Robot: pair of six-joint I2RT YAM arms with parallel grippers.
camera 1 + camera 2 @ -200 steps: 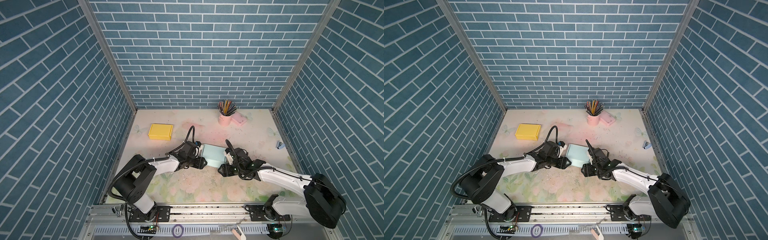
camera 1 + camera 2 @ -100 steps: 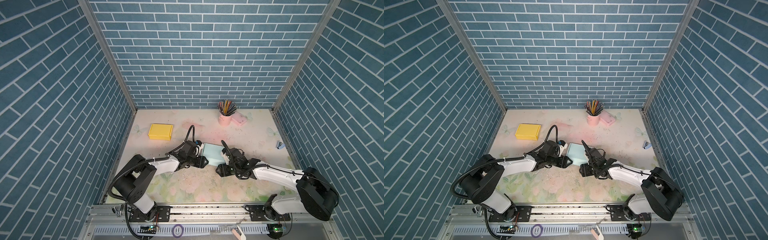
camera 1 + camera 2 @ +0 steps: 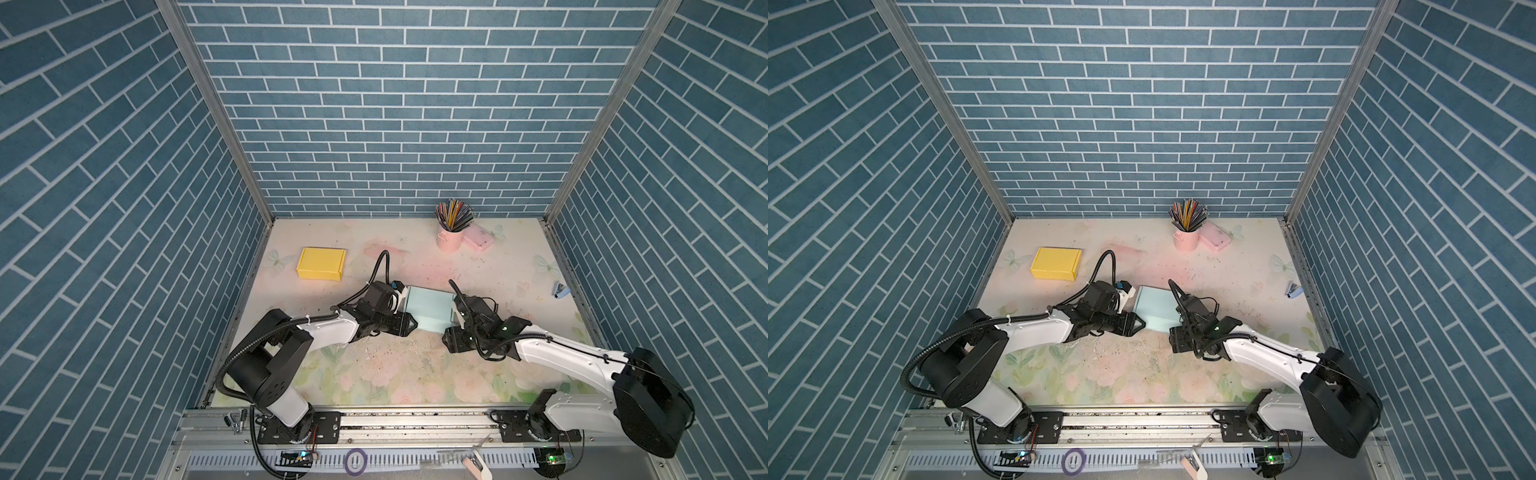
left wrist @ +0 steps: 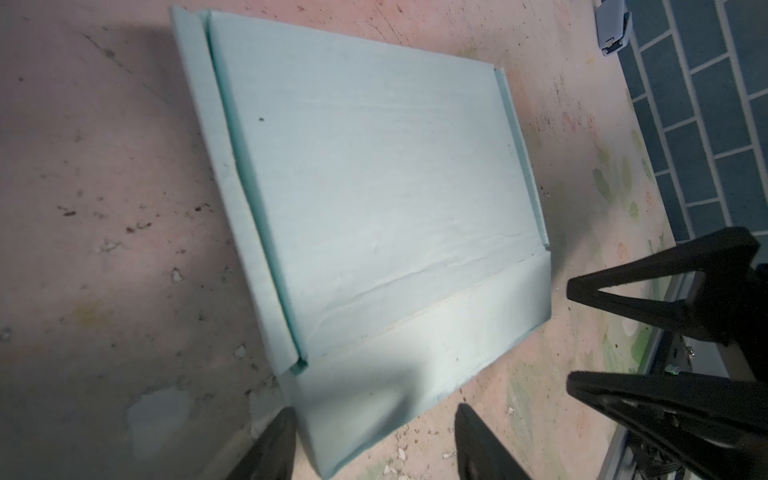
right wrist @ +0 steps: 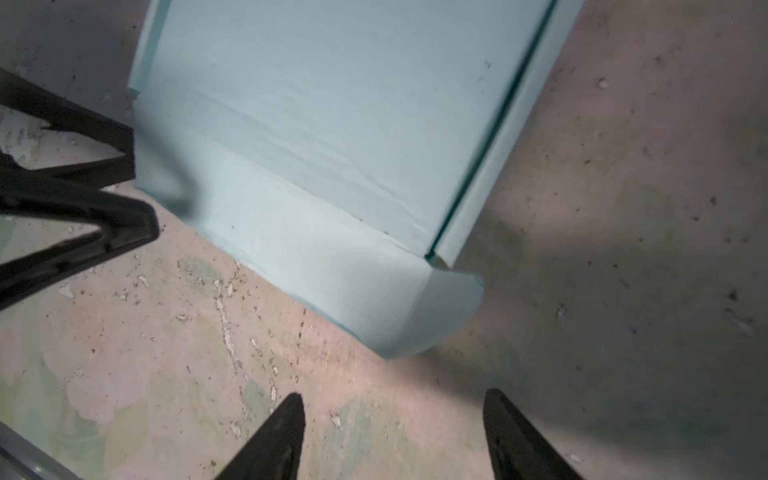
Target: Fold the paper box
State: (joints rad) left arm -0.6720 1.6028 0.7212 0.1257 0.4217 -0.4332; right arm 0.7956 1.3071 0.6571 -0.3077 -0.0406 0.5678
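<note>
Left wrist view places the left claw (image 4: 376,417) with jaws parted and nothing gripped, one finger to each side of the near corner of the paper box (image 4: 374,187); whether either finger touches the card cannot be told. The pale blue box lies flat on the worktop (image 3: 395,374), directly ahead of this claw and between the two claws in both top views. Its narrow side strips (image 4: 249,208) stand slightly proud along both long edges, and the front flap (image 4: 415,332) is creased over but not seated. To the right of the box, the right claw (image 5: 394,397) is likewise released and empty. The flap's rounded corner tab (image 5: 449,307) sits just ahead of its spread jaws, not between them. Hazards, as judged:

- Nothing pins the box, so a push from either claw would likely slide or turn it rather than fold it.
- Closing the left claw over the corner could crush the thin card or set a stray crease.
- The tab curls outward, so pressure from a poor angle would fold it outside the wall instead of tucking it.
- Both claws work near each other along the same front edge, so an uncoordinated advance risks finger contact.
</note>
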